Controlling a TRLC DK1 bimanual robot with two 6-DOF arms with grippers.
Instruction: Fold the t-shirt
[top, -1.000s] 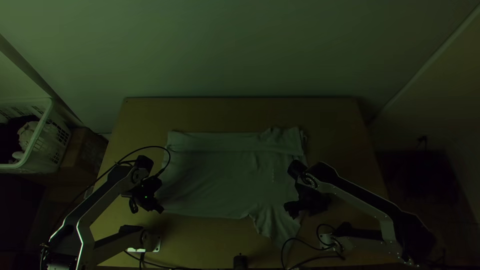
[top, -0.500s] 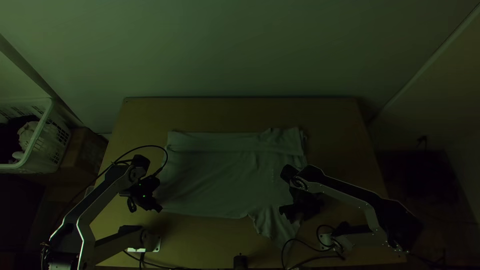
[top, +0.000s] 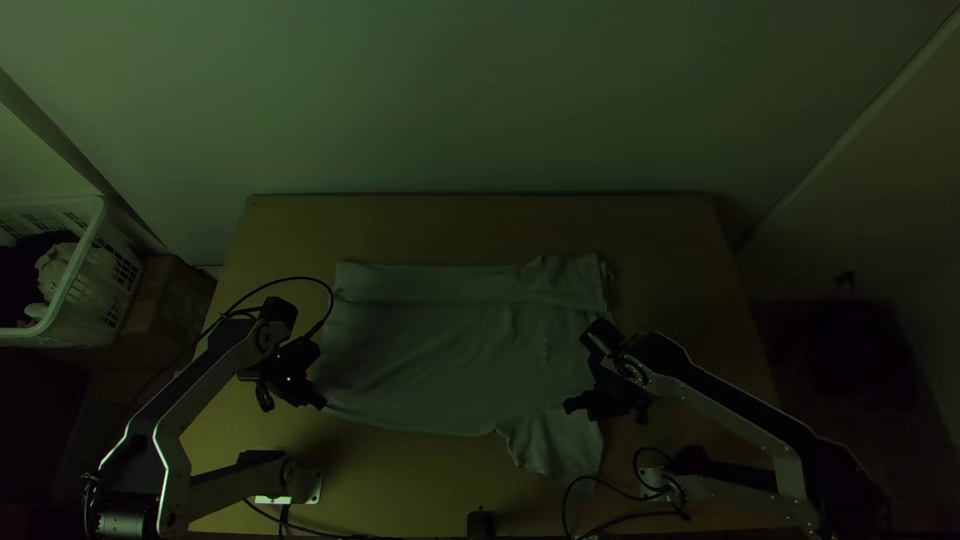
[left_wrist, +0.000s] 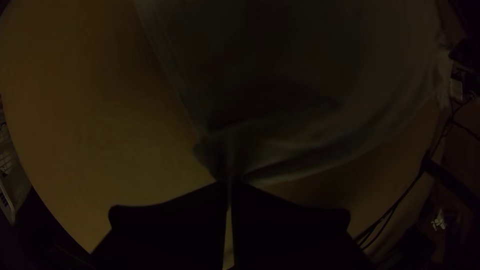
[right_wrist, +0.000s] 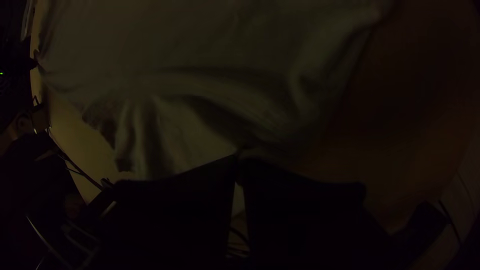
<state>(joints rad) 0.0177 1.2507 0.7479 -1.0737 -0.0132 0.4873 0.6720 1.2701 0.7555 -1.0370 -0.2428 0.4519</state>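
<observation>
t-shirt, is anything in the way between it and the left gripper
Nothing visible stands between them: the left gripper is already closed on a corner of the t-shirt, with cloth pinched at its fingertips.

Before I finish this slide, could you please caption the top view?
Left gripper and right gripper hold a t-shirt, far side folded.

Left gripper (top: 318, 402) and right gripper (top: 574, 405) make two, left arm (top: 207, 376) and right arm (top: 728, 411) two; there is one shirt (top: 435, 350), table (top: 480, 228), basket (top: 108, 285) and box (top: 168, 300).

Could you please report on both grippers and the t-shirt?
Left gripper, jaws shut on t-shirt corner. Right gripper, jaws shut on it near sleeve. Far side folded over.
</observation>
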